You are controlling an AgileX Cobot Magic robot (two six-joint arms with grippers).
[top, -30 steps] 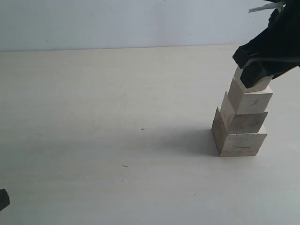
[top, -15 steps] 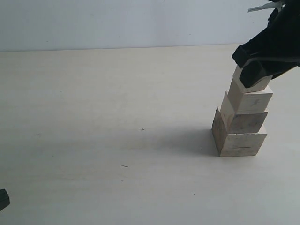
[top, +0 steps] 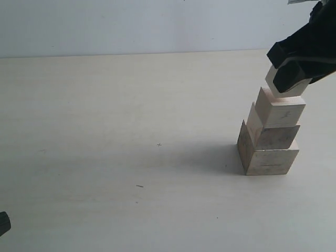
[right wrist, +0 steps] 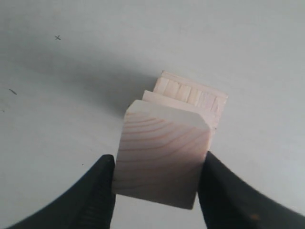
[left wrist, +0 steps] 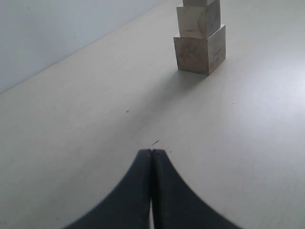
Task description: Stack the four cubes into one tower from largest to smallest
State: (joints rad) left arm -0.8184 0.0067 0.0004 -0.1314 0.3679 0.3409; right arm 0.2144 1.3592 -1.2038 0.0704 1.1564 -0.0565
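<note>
Lift, upper right: right gripper point(top: 290, 79), clenched on smallest cube point(right wrist: 162, 152), has risen off three-cube stack point(top: 269, 139), leaving placement undone.

Exterior low, oblique; left wrist distant, right wrist close above; tower point(top: 273, 137) shared

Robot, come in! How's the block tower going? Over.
Left gripper shut, well away from the stack. Right gripper shut on smallest cube, over three stacked cubes. Nothing seen in the way.
</note>
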